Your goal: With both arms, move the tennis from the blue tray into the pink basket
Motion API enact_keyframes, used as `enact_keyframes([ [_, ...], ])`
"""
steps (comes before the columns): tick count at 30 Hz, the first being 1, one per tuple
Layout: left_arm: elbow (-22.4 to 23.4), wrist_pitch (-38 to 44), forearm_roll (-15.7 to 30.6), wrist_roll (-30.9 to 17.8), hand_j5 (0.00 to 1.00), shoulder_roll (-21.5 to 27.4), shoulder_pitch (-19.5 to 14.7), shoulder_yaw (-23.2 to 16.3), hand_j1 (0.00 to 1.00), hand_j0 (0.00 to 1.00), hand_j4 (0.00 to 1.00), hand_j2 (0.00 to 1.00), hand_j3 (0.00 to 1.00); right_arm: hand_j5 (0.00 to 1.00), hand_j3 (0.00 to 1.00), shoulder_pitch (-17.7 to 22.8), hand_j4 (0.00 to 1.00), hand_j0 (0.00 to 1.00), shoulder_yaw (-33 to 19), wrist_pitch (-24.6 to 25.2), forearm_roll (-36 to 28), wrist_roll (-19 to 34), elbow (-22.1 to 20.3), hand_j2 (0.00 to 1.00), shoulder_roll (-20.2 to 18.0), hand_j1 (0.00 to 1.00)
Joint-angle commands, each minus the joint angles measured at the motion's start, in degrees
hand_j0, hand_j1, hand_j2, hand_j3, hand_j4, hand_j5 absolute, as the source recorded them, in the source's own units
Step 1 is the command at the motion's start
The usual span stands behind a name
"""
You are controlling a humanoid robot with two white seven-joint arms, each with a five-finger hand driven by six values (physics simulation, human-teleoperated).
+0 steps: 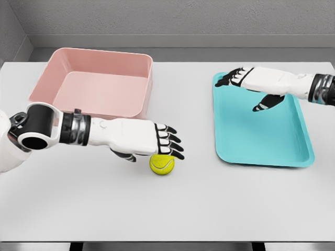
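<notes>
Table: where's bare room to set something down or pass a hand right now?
Free patches: the table along the near edge, and the strip between the pink basket and the blue tray. The tray's near half is bare; the right hand hovers over its far end. Crowded: in front of the basket, where the left hand sits over the tennis ball.

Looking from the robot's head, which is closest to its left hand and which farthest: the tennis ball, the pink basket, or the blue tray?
From the left hand:
1. Tennis ball, on the table just under the fingers, right at the hand.
2. Pink basket, just behind the hand, at the table's back left.
3. Blue tray, well off to the right, under the right hand.
</notes>
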Motion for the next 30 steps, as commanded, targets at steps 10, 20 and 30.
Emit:
enact_keyframes([
  [10, 4.27, 0.13, 8.01, -1.09, 1.00, -1.10, 0.79, -1.45, 1.00, 1.00, 1.00, 1.00, 1.00, 1.00, 1.00, 1.32, 1.00, 1.00, -1.48, 0.12, -0.38, -0.04, 0.10, 1.00, -2.47, 1.00],
  [20, 10.33, 0.13, 4.76, -1.09, 1.00, -5.76, 0.70, -2.41, 1.00, 1.00, 1.00, 1.00, 1.00, 1.00, 1.00, 2.02, 1.00, 1.00, -2.89, 0.12, -0.38, 0.05, 0.01, 1.00, -1.86, 1.00],
  [30, 11.74, 0.13, 4.67, -0.82, 1.00, -5.93, 1.14, -2.94, 1.00, 1.00, 1.00, 1.00, 1.00, 1.00, 1.00, 2.20, 1.00, 1.00, -2.71, 0.12, -0.38, 0.05, 0.01, 1.00, -2.21, 1.00],
])
